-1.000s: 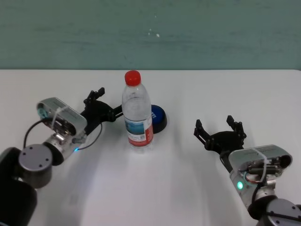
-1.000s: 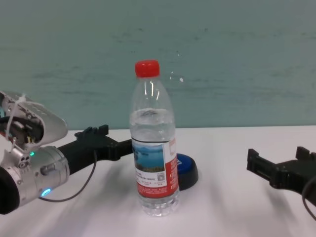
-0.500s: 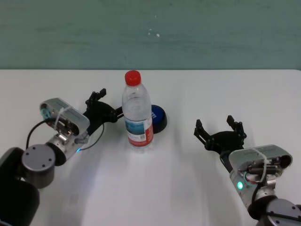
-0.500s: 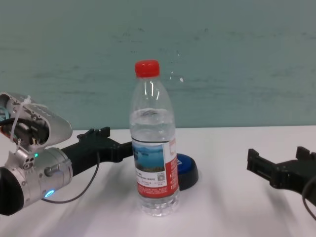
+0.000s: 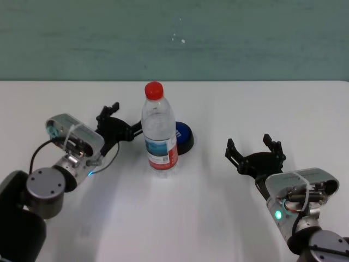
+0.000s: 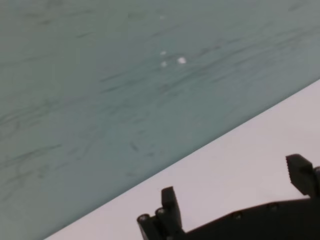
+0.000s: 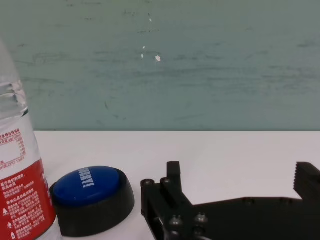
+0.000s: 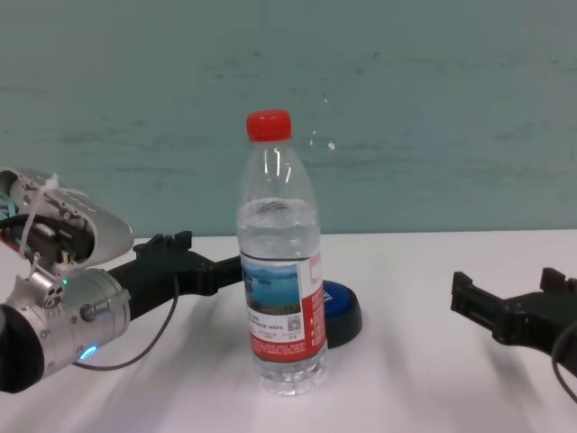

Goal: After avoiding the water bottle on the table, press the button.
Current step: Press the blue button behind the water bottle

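The water bottle (image 5: 159,134), clear with a red cap, stands upright mid-table; it also shows in the chest view (image 8: 279,289) and the right wrist view (image 7: 20,195). The blue button (image 5: 184,135) on its black base sits just behind and right of the bottle, partly hidden by it; it shows in the chest view (image 8: 343,305) and whole in the right wrist view (image 7: 90,192). My left gripper (image 5: 122,123) is open, just left of the bottle, one finger reaching behind it (image 8: 203,263) (image 6: 235,187). My right gripper (image 5: 249,144) is open and empty, well right of the button (image 7: 240,175) (image 8: 505,289).
The white table (image 5: 191,218) runs wide to both sides and ends at a teal wall (image 5: 245,38) behind. Nothing else stands on it besides the bottle and button.
My left arm shifted slightly, first towards the bottle and then a little back to the left. The bottle, button and right arm have not moved.
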`<action>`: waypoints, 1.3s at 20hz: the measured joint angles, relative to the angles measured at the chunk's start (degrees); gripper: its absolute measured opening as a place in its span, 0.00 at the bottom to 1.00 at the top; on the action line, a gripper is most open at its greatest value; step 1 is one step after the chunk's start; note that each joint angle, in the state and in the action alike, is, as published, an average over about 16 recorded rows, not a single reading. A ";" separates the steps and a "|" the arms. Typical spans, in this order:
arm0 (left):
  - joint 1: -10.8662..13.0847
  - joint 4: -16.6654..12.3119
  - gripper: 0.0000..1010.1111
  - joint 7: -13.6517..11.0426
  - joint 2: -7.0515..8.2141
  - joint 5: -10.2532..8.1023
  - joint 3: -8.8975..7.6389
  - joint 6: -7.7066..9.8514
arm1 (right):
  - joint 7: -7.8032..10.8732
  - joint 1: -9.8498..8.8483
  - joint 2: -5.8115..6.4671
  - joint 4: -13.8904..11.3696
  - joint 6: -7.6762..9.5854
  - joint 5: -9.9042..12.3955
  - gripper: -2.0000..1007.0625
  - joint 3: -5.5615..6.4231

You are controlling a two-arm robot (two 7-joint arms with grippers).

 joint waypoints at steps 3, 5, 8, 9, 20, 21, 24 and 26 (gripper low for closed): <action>1.29 -2.12 0.99 1.32 0.26 0.62 -0.56 1.17 | 0.00 0.00 0.00 0.00 0.00 0.00 1.00 0.00; 2.51 -4.07 0.99 2.25 0.53 1.03 -1.07 2.13 | 0.00 0.00 0.00 0.00 0.00 0.00 1.00 0.00; 4.81 -7.68 0.99 3.58 1.08 1.65 -1.94 3.72 | 0.00 0.00 0.00 0.00 0.00 0.00 1.00 0.00; 5.81 -9.18 0.99 3.88 1.33 1.80 -2.28 4.27 | 0.00 0.00 0.00 0.00 0.00 0.00 1.00 0.00; 18.65 -26.93 0.99 5.26 4.46 3.12 -5.72 9.79 | 0.00 0.00 0.00 0.00 0.00 0.00 1.00 0.00; 19.79 -28.38 0.99 5.25 4.67 3.15 -5.99 10.16 | 0.00 0.00 0.00 0.00 0.00 0.00 1.00 0.00; 23.25 -32.60 0.99 5.14 5.19 3.02 -6.80 11.11 | 0.00 0.00 0.00 0.00 0.00 0.00 1.00 0.00; 25.23 -34.83 0.99 4.99 5.38 2.75 -7.29 11.46 | 0.00 0.00 0.00 0.00 0.00 0.00 1.00 0.00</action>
